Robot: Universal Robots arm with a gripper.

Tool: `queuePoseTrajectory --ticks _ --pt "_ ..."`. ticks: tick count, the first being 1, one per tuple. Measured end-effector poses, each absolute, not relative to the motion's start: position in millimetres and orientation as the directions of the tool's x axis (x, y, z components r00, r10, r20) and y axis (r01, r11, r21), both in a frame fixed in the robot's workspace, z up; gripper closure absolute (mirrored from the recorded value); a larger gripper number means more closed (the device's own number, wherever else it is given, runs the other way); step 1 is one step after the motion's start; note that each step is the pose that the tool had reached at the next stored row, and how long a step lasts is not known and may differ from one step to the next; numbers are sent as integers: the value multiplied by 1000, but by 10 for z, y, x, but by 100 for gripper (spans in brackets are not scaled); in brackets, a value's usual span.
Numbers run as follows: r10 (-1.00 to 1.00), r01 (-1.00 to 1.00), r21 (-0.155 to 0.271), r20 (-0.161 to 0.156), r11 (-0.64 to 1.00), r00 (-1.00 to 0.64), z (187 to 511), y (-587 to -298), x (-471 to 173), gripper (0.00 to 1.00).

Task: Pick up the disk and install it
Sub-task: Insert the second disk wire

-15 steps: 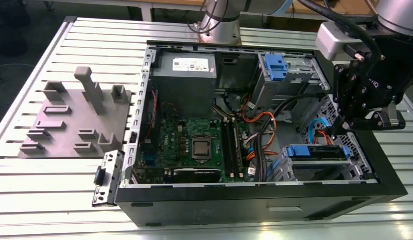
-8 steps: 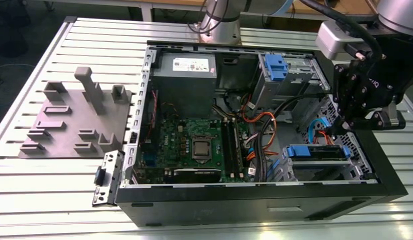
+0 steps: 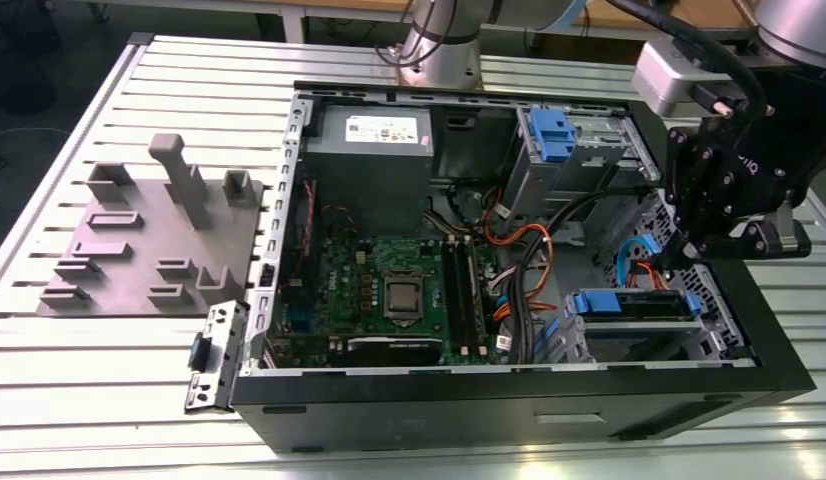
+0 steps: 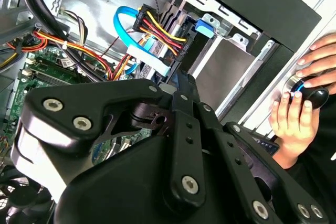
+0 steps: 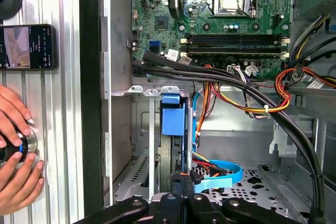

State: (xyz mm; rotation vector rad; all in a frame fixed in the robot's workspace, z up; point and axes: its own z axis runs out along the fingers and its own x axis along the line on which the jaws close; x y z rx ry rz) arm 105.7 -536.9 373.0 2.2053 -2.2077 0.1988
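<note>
The gripper hangs inside the computer case; whether it grips anything I cannot tell. Just below it, the disk looks nearly seated in its bay.

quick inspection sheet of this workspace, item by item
surface: slotted metal table, with the open computer case lying on it.
job's things: disk with blue bracket seated in the case's drive cage; its blue tab shows in the first wrist view.
clutter: grey fixture block and a loose bracket beside the case; a phone on the table.
grippers: hand hangs over the drive cage; fingers are shut.
cables: blue data cable and red-yellow power leads by the disk.
surroundings: a person's hands on a knob controller next to the case.
</note>
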Motion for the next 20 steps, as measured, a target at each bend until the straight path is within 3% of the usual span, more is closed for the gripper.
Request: queuePoseTrajectory --ticks 20 --pt "-995 -999 -50 100 -3 -2 3728 -5289 1068 89"
